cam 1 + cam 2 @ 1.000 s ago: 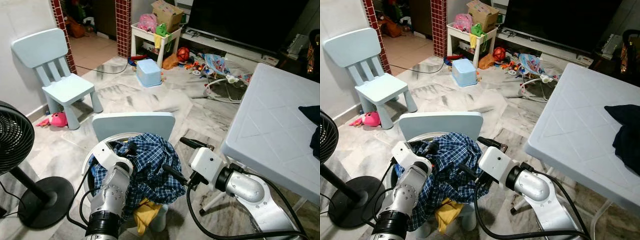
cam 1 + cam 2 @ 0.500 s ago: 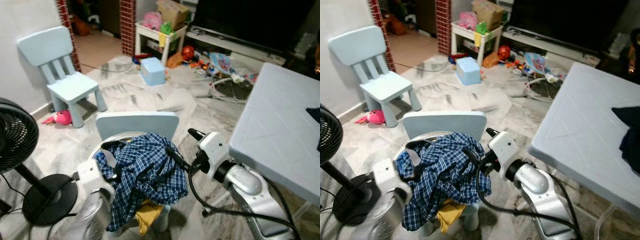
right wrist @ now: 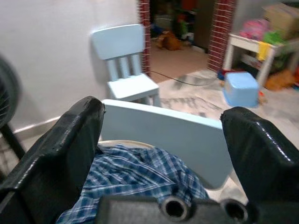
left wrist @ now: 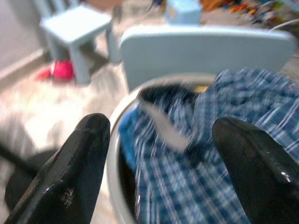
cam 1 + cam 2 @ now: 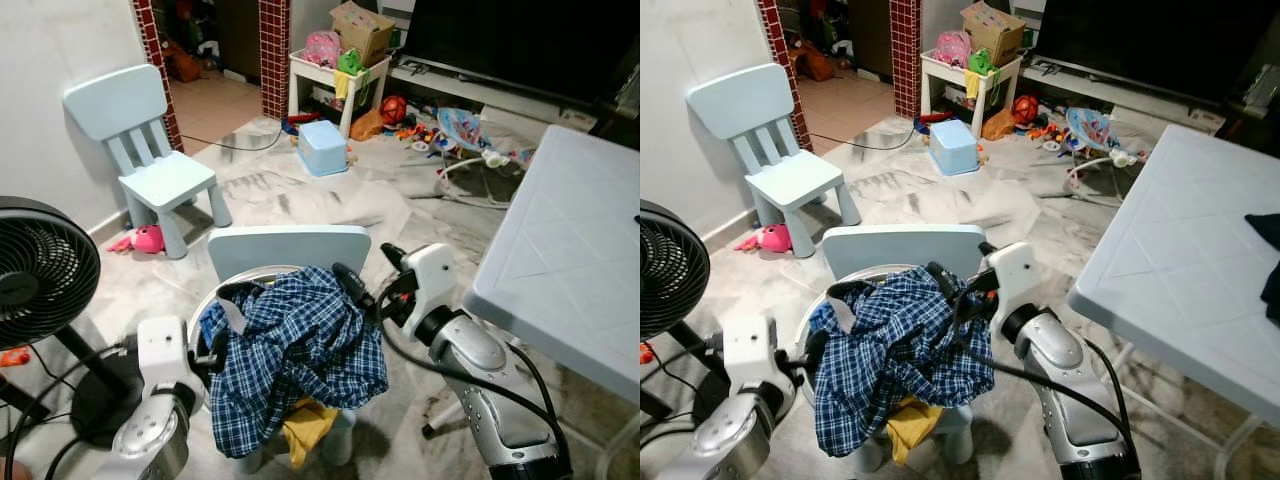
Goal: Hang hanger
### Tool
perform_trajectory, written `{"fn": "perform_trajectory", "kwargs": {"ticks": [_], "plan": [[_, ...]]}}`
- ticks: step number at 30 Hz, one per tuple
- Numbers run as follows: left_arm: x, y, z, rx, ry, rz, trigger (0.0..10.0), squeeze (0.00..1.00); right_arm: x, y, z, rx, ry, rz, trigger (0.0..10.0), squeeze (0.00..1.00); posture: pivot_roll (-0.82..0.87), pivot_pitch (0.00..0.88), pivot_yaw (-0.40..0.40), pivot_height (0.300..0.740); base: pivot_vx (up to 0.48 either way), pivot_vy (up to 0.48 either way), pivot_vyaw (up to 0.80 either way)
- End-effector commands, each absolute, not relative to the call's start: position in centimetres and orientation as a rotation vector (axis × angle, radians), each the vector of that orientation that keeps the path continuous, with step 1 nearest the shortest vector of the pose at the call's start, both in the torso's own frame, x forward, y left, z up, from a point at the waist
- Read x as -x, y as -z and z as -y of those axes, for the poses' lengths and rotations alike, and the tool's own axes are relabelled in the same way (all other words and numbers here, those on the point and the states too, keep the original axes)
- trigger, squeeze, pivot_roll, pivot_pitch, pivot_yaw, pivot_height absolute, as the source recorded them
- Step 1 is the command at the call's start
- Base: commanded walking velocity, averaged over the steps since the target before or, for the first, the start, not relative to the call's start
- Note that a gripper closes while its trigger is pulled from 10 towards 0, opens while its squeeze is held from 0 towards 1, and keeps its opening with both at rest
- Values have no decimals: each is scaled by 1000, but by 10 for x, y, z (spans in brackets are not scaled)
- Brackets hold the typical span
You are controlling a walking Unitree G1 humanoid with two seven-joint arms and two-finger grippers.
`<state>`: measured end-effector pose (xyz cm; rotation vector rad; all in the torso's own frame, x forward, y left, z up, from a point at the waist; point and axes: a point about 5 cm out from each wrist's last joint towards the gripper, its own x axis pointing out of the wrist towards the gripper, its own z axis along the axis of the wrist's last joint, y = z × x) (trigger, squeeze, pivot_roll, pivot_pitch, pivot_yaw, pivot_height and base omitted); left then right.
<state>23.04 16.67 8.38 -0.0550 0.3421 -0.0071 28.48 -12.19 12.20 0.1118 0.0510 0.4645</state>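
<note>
Two grippers are working around one heap of cloth. The right gripper (image 5: 365, 285) is reaching over the far edge of the blue plaid shirt (image 5: 295, 345), its long black fingers spread apart and holding nothing; the shirt is lying just below and ahead of its tips. The left gripper (image 4: 159, 140) is hanging low at the left side of the same heap, its fingers (image 4: 77, 161) also parted and empty, with the cloth directly in front of them.

The shirt is draped over a round white basket (image 5: 205, 300) sitting on a small pale blue chair (image 5: 290, 247), and a yellow cloth (image 5: 305, 430) is poking out beneath it. I cannot make out a hanger clearly; a dark collar area (image 4: 163, 95) with a pale strip across it is showing just beyond the left fingers, and any hanger is probably buried there.

As a judgement: the shirt is going to be light, soft and floppy, sagging and sliding off any loose pinch. A hanger would be stiff and light, so the neck or hook, near the collar, looks like the better place to grip.
</note>
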Motion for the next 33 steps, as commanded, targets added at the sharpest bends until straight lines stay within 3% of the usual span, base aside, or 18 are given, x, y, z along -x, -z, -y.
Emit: {"fn": "perform_trajectory", "kwargs": {"ticks": [1, 13, 21, 33], "plan": [[-234, -83, -162, 38, 46, -336, 10000, 0, -286, -117, 131, -147, -405, -55, 10000, 0, -16, 0, 19, 740, 0, 0, 0], [-248, -88, -147, 50, 98, -287, 10000, 0, -287, -109, 135, -132, -382, -66, 10000, 0, -28, 0, 14, 740, 0, 0, 0], [-247, -86, -143, 75, 92, -283, 10000, 0, -288, -112, 133, -109, -417, -57, 10000, 0, -36, 0, -10, 740, 0, 0, 771], [-249, -86, -140, 102, 113, -271, 10000, 0, -284, -114, 131, -95, -426, -50, 10000, 0, -54, 0, -3, 740, 0, 0, 0]]}}
